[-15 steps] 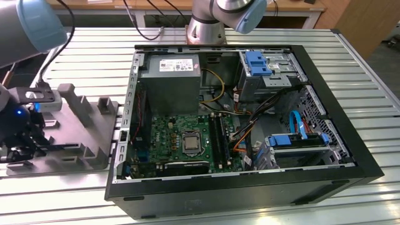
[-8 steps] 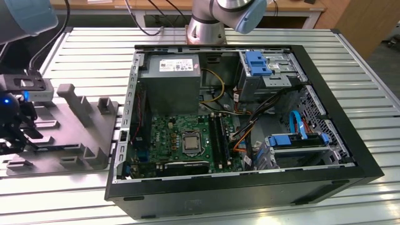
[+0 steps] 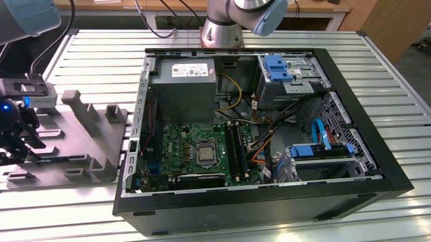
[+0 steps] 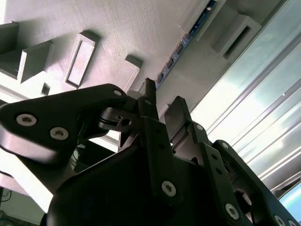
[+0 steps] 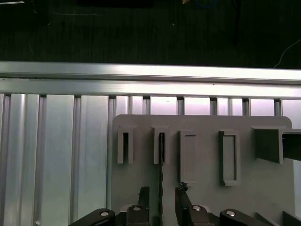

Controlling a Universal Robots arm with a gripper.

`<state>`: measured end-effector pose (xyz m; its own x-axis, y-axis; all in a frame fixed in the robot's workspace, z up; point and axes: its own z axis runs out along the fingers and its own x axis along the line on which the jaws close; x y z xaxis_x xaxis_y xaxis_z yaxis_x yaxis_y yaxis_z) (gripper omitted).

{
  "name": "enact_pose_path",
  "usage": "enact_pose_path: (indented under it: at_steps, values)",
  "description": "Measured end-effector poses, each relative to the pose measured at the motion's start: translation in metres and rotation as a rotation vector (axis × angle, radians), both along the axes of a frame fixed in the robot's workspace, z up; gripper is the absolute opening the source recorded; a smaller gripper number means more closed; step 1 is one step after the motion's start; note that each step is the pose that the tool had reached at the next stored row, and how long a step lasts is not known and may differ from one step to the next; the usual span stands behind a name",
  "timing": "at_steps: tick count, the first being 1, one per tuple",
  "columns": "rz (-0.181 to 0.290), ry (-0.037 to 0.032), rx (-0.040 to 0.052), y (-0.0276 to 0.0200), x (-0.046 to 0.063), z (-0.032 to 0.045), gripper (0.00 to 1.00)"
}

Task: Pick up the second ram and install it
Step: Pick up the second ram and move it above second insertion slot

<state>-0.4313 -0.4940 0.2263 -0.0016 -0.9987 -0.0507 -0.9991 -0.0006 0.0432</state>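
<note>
The black two-fingered gripper (image 5: 162,192) hangs over a grey plastic holding fixture (image 5: 202,188) with its fingers (image 5: 143,194) spread, one on each side of the second ram (image 5: 161,155), a thin dark memory board standing on edge in a narrow slot of the fixture. A sliver of grey shows between the board and each finger, so they pinch nothing. In the second wrist view the gripper's own dark linkage (image 4: 141,188) hides the board's near end, and a strip of its edge (image 4: 181,44) runs away past the fingertips. Raised grey blocks and rectangular pockets (image 5: 228,157) flank the slot on both sides, close beside the fingers. The fixture lies on the slatted aluminium tabletop (image 3: 88,48) near its edge at the exterior view's left, where the frame cuts off part of the gripper and the board shows as a thin dark strip by the fingertips. Around the tabletop's middle lies an open black computer case (image 3: 235,212) with a green motherboard (image 3: 181,141), a grey power supply box (image 3: 181,85) and blue drive brackets (image 3: 277,68); whether its long memory slots hold anything I cannot tell. At the far edge stands the arm's silver base (image 3: 219,30).
</note>
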Motion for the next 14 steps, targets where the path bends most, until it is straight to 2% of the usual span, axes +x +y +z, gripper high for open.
enact_pose_path:
  at_steps: [6, 14]
  values:
    - [0.0, -0.0002, -0.0001, 0.0, 0.0, -0.0001, 0.36]
    - [0.0, -0.0001, -0.0001, 0.0, 0.0, -0.0068, 0.36]
